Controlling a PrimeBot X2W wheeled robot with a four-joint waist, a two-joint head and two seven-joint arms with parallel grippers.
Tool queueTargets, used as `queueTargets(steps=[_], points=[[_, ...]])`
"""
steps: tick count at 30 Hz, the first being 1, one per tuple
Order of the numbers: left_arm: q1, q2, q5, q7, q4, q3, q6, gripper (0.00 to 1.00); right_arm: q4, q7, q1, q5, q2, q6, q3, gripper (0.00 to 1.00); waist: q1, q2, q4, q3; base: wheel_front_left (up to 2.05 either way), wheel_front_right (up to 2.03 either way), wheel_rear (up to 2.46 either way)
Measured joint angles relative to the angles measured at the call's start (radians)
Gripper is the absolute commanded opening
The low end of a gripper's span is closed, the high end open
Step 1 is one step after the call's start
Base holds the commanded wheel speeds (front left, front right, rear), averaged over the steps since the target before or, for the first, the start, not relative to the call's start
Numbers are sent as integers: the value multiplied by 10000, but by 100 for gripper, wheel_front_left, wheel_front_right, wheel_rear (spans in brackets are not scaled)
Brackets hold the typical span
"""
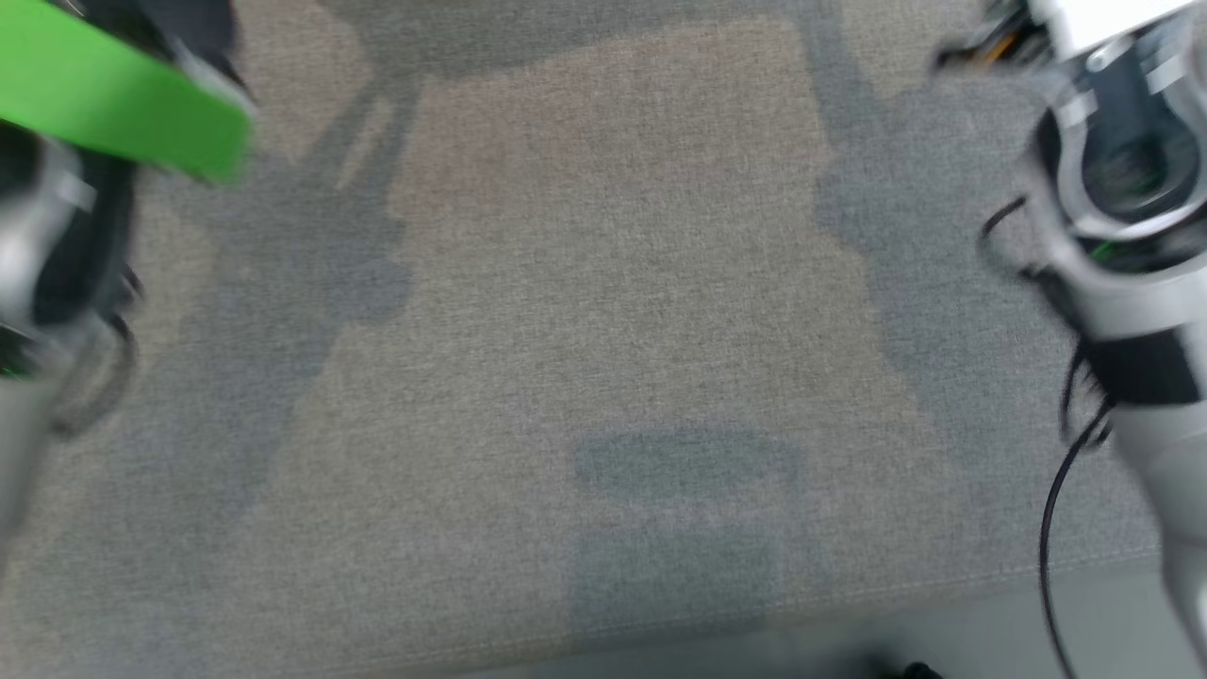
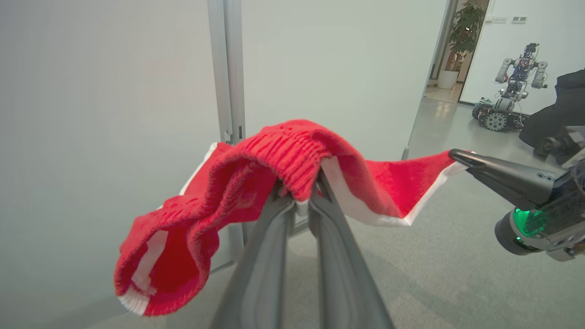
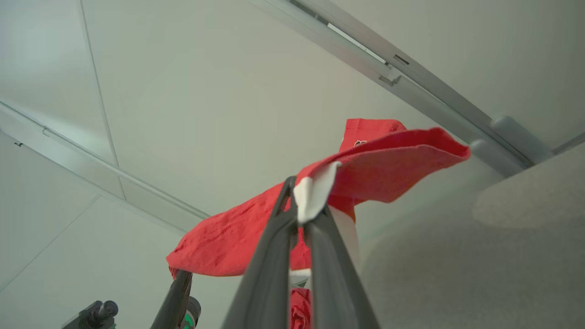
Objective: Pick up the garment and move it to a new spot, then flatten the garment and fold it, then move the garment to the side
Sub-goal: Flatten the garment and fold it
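At the centre of the left wrist view, the red garment (image 2: 256,183) is held in the air, its ribbed edge clamped by the left end effector (image 2: 300,194). At that frame's right, its white-trimmed corner is pinched by the right end effector (image 2: 457,156), reaching in sideways. Blurred forearms (image 1: 1122,283) are seen at both side edges of the head view, above the grey fabric surface (image 1: 603,283).

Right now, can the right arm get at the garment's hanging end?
Probably not: the right gripper is shut on the garment's far corner, and the left gripper, shut on its middle, sits between it and the hanging end.
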Motion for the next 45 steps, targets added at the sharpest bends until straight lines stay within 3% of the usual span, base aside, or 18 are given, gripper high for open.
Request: queueTargets(steps=[5,8,16,19,20,23,29,37,43,45], points=[[3792,-81,297,-972,2326,-1290,13,0,2167,-115,2784,146,500,-6,675,0,1,0,-316,301,0,0,0],[5242,-387,67,-1630,3227,-1490,17,0,2592,-351,3910,217,556,107,719,0,0,0,-523,257,0,0,0],[6017,-1124,-1149,-2755,4153,-1154,-311,0,3469,-616,4567,355,631,272,581,0,-1,0,-683,-381,0,0,0],[6248,-1060,-1542,-2706,4209,-1241,-780,0,3747,-660,4794,543,539,359,407,0,-1,0,-709,-686,0,0,0],[6367,-867,-1590,-2497,4190,-1469,-1081,0,3891,-715,5016,658,343,364,203,0,-1,0,-719,-903,0,0,0],[6607,-656,-1709,-2059,3988,-1824,-1430,0,3965,-677,5486,731,-159,445,77,0,-1,0,-706,-1241,0,0,0],[7692,-376,-2238,-1490,3478,-2174,-1588,0,3708,-353,6521,907,-748,545,82,0,-1,0,-586,-1917,0,0,0],[9727,-336,-2895,-1243,2675,-2510,-1237,0,2686,-109,9188,1852,-1486,625,-343,0,-1,0,-323,-2711,0,0,0],[10818,138,-3429,-1335,1776,-2240,-976,0,1081,-94,10746,2491,-1979,1220,-809,0,-1,0,-145,-3097,0,0,0],[11156,224,-3545,-1327,1384,-2222,-853,0,696,-94,11275,2558,-2320,1235,-899,0,-1,0,-146,-3184,0,0,0]])
